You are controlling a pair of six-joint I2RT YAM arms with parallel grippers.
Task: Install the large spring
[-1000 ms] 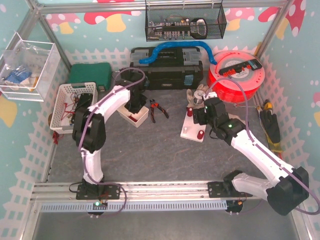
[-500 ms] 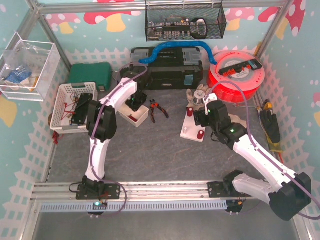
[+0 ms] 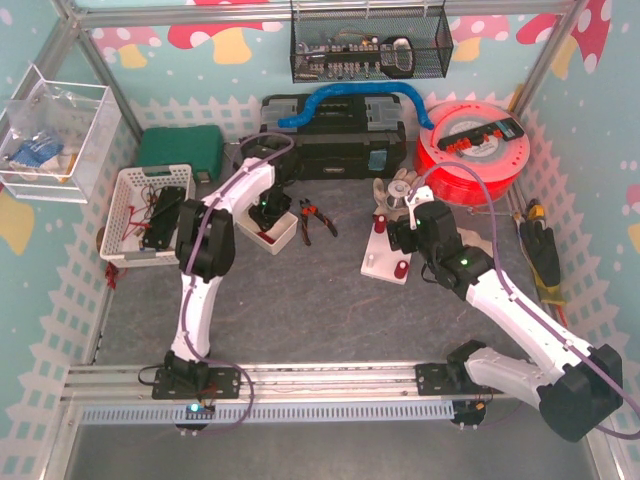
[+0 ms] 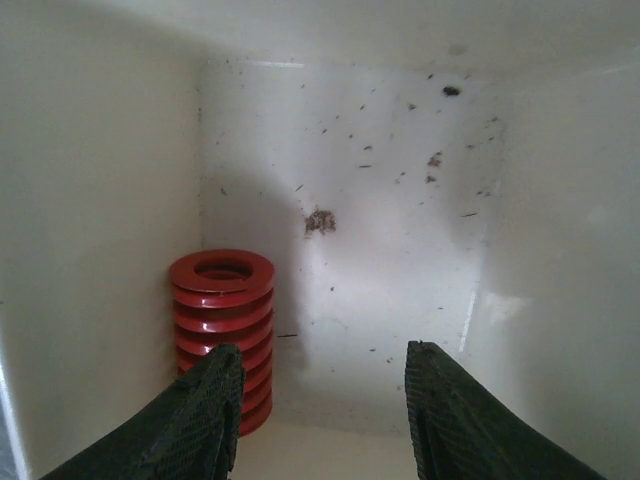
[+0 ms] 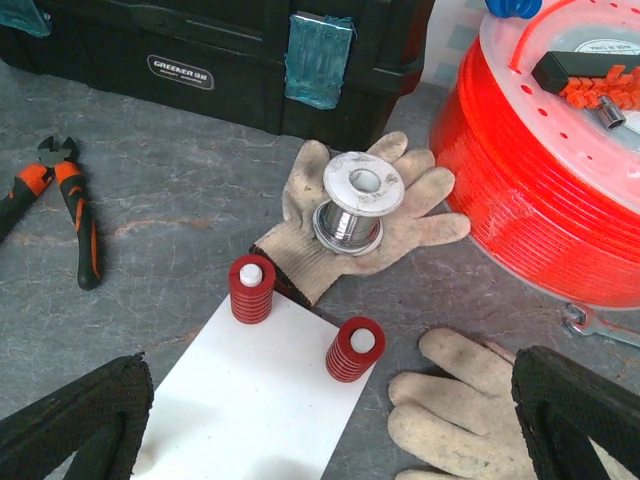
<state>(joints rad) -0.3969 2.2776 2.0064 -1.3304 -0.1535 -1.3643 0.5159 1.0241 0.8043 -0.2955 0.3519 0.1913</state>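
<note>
Coils of the large red metal spring (image 4: 222, 335) are seen inside the white plastic box (image 4: 400, 200), close against its wall at 9 o'clock. From the left gripper (image 4: 325, 352) the spring lies at about 9 o'clock, just outside the 9 o'clock finger (image 4: 200, 420). That finger overlaps its lower coils, but whether it touches them cannot be told. The jaws are held moderately apart, with nothing gripped between them.

The box floor is pale and flecked with dark specks. In the overhead view the box is set on the grey table (image 3: 300, 310), with the orange-handled pliers (image 3: 312, 218) just beside it at 3 o'clock and the black toolbox (image 3: 335, 140) at 12 o'clock.

The right gripper (image 5: 328, 365) is spread wide and holds nothing. It hangs over the white flat base plate (image 5: 250, 410), where two small red springs (image 5: 251, 290) are seated on white pegs. Worn fabric gloves (image 5: 420, 210), a silver wire spool (image 5: 360, 200) and an orange cable reel (image 5: 540, 190) lie beyond it, toward 12 and 2 o'clock.

In the left wrist view the large spring's long axis runs from 12 to 6 o'clock, with its hollow end turned toward 12.
</note>
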